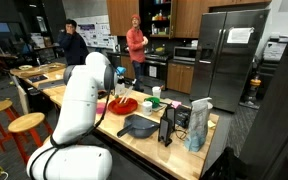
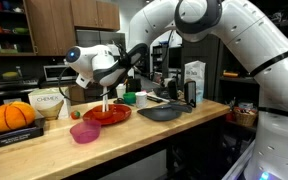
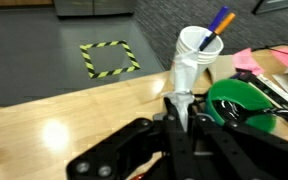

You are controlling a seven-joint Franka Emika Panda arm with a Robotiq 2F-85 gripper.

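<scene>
Exterior view, arm: the white Panda arm [image 1: 79, 100] bends over the wooden counter [image 1: 134, 142] and hides most of its own claw.
Exterior view, nearest things: a red plate [image 1: 122, 104] lies just past the arm, with a dark pan [image 1: 139, 126] beside it and a carton [image 1: 199, 122] near the counter's far end.
Exterior view, background: a steel fridge [image 1: 229, 50] stands behind the counter.

Exterior view, gripper: the gripper [image 2: 105, 93] points more sideways than down over the red plate [image 2: 107, 115].
Exterior view, held thing: a thin pale utensil [image 2: 105, 102] hangs upright from the fingers, and its lower end reaches the plate. Its kind cannot be told.
Exterior view, around it: a pink bowl [image 2: 84, 132] sits just in front of the plate and the dark pan [image 2: 162, 113] next to it. A pumpkin [image 2: 12, 117] lies well apart at the counter's end, and the carton [image 2: 193, 80] stands behind the pan.

Wrist view, gripper: the gripper [image 3: 178, 108] is drawn narrow, its fingers pressed against the thin pale utensil [image 3: 180, 88].
Wrist view, around it: a white cup [image 3: 196, 50] holding pens stands just beyond the fingers, and a green bowl [image 3: 239, 100] sits beside them on the wooden counter [image 3: 74, 110].
Wrist view, floor: a yellow-and-black tape square [image 3: 109, 58] is marked on the grey floor.
</scene>
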